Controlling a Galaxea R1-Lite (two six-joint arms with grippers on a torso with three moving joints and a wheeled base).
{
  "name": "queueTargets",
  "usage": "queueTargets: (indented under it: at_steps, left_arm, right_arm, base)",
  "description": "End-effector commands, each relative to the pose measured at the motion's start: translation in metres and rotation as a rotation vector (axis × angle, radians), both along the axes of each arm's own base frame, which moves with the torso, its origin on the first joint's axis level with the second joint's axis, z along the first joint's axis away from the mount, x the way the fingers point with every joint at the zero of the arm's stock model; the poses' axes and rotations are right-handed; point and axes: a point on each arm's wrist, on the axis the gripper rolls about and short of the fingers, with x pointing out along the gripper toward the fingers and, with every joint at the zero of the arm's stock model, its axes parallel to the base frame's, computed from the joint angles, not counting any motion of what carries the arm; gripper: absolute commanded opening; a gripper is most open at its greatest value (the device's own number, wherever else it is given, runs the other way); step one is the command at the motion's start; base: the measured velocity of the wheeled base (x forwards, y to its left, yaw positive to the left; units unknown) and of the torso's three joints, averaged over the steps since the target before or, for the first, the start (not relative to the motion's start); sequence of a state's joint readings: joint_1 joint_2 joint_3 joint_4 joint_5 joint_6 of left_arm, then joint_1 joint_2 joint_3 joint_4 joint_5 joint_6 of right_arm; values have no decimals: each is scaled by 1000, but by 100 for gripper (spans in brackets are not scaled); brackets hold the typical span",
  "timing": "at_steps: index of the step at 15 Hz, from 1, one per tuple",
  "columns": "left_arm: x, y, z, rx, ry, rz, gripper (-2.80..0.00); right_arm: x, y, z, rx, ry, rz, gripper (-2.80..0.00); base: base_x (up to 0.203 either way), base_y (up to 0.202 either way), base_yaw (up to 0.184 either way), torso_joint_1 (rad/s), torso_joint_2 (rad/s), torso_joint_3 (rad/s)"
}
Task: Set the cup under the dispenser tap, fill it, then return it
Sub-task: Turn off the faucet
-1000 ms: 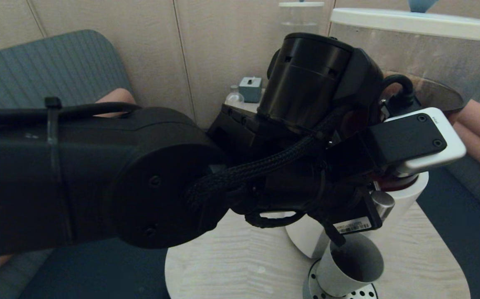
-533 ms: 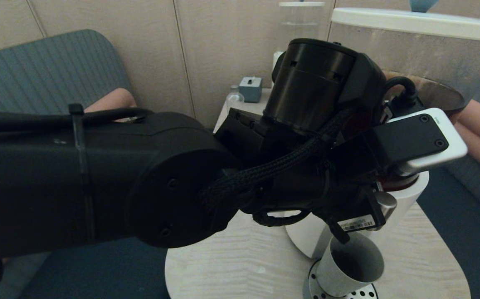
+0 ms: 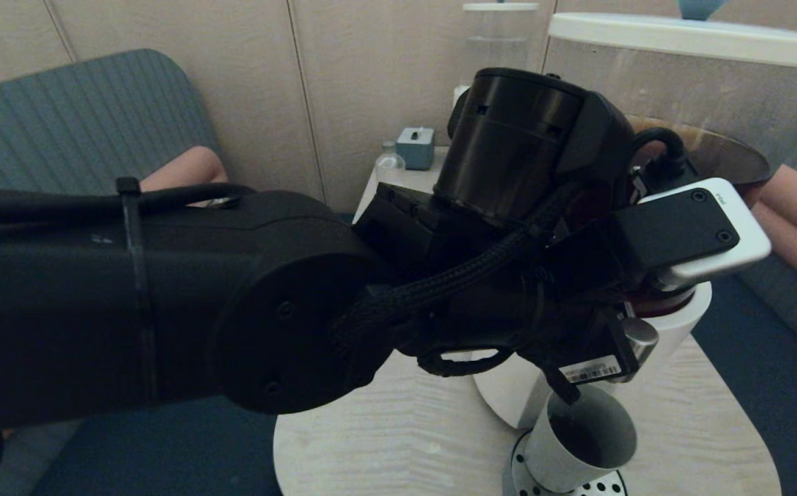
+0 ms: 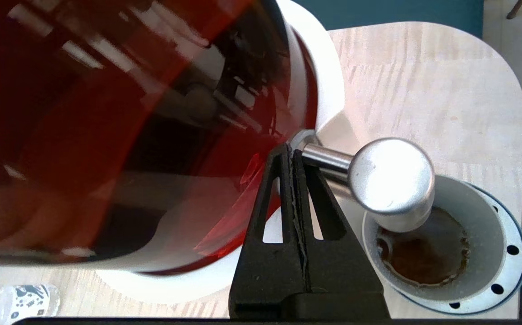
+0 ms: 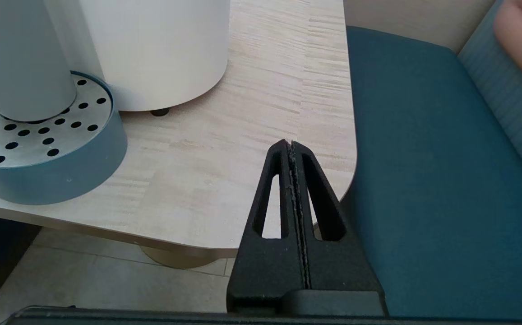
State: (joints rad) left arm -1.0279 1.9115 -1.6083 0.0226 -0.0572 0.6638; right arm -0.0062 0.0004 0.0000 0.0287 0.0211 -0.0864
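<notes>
The grey-green cup [image 3: 581, 441] stands upright on the round perforated drip tray [image 3: 519, 468], directly beneath the brushed-steel dispenser tap [image 4: 391, 176]. Brown liquid [image 4: 423, 253] covers the bottom of the cup. My left gripper [image 4: 290, 151] is shut and holds nothing; its tips sit beside the tap's stem, against the tank of dark liquid [image 4: 107, 113]. In the head view my left arm covers most of the dispenser, and only the tap's end [image 3: 639, 337] shows. My right gripper [image 5: 290, 143] is shut and empty, low over the table's right corner.
The dispenser's white base [image 5: 152, 45] stands behind the tray [image 5: 39, 135] on the pale wood table [image 3: 384, 434]. A small clear bottle [image 3: 390, 162], a grey box [image 3: 415, 146] and a small clear dispenser [image 3: 498, 34] are at the back. Teal seating [image 5: 423, 180] borders the table's right.
My left arm slid forward toward the dispenser at first, then held almost still. The cup has not moved.
</notes>
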Motion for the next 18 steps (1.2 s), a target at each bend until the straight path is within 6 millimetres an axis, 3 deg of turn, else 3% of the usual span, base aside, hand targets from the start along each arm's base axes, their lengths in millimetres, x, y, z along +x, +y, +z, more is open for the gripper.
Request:
queueTargets:
  at_steps: [1, 7, 10, 13, 16, 18]
  left_arm:
    - [-1, 12, 7, -6, -7, 18, -280]
    - [6, 51, 13, -8, -5, 98, -280]
    - [4, 83, 19, -39, 46, 168, -280]
    - [-12, 121, 34, -254, 327, 288, -280]
    - [-21, 161, 56, -547, 580, 230, -280]
    - [-12, 178, 39, -637, 581, 176, -280]
  right_arm:
    - [0, 0, -1, -1, 0, 0, -280]
    - [0, 0, -1, -1, 0, 0, -280]
    - [0, 0, -1, -1, 0, -1, -280]
    - [0, 0, -1, -1, 0, 1, -280]
    - [0, 0, -1, -1, 0, 1, -280]
    - [0, 0, -1, -1, 0, 1, -280]
  base:
    - [0, 0, 0, 0, 0, 0]
    - [0, 0, 0, 0, 0, 0]
    - [0, 0, 0, 0, 0, 0]
    - [0, 0, 0, 0, 0, 0]
    - [0, 0, 0, 0, 0, 0]
    - [0, 0, 0, 0, 0, 0]
